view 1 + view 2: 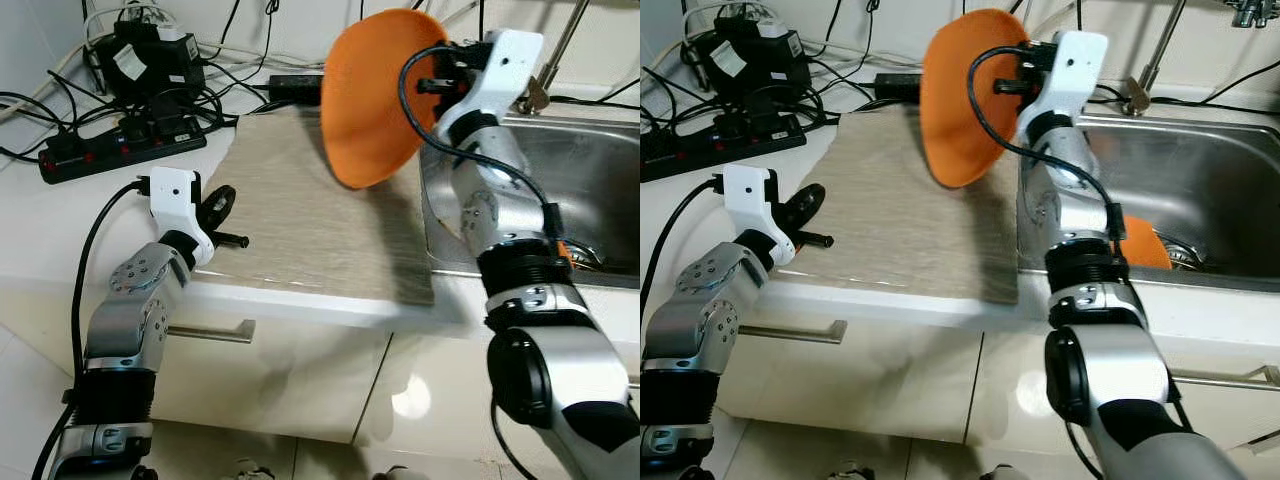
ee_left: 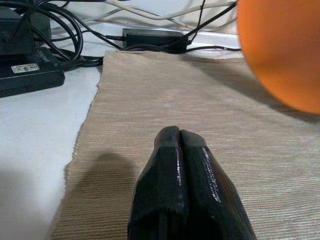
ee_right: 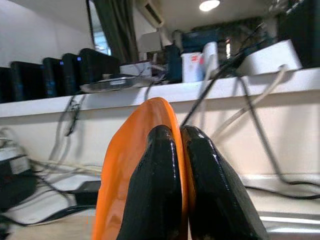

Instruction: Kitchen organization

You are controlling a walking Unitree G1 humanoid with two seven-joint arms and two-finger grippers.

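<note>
Nearest me, the left gripper (image 1: 222,205) hovers clenched and empty over the beige mat (image 1: 300,210). I see the right gripper (image 1: 1012,72) grasping the orange plate (image 1: 960,95) by its rim, raised above the mat beside the sink (image 1: 1200,200). Another orange item (image 1: 1143,243), possibly a plate, lies in the sink.

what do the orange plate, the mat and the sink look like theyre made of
Orange plate, clamped by the right gripper: probably plastic; uniform matte colour, thin rim, no glaze shine.
Mat: woven fabric or fibre; beige with fine ribbed lines and a slightly frayed edge.
Sink: looks like stainless steel; grey brushed metal with soft reflections.
</note>
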